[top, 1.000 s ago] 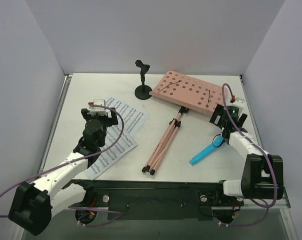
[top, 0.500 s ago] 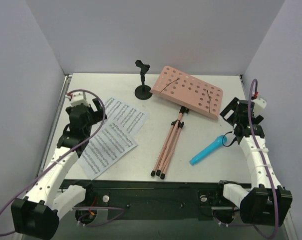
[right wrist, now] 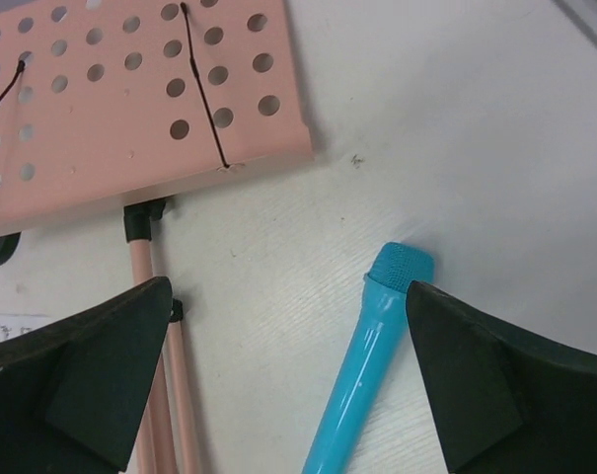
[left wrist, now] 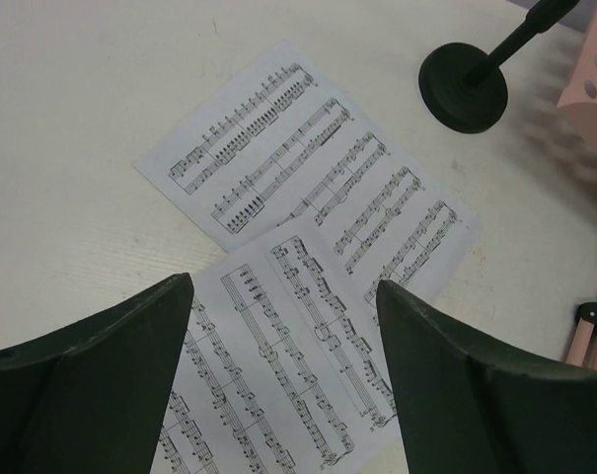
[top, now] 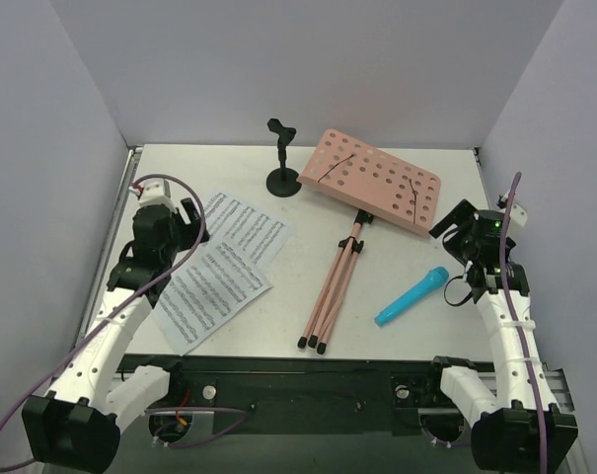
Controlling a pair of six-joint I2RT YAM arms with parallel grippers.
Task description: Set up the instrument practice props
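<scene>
Both of my arms have drawn back toward the sides of the table (top: 397, 262) since a second ago, and the stand's feet have slid a little to the right. My left gripper (left wrist: 283, 286) hangs over the two sheets of music (top: 229, 259), jaws wide and holding nothing. The sheets lie flat and overlapping, left of centre. The pink music stand (top: 372, 183) lies down mid-table, its legs (top: 333, 286) folded together and its desk (right wrist: 130, 118) toward the back right. My right gripper (right wrist: 288, 288) hovers wide and empty between the desk's corner and a blue toy microphone (top: 412, 296). Raising the stand seems to be the step in hand. Whether the legs are latched I cannot tell. Next I'd need a firm hold below the desk while the legs are spread.
</scene>
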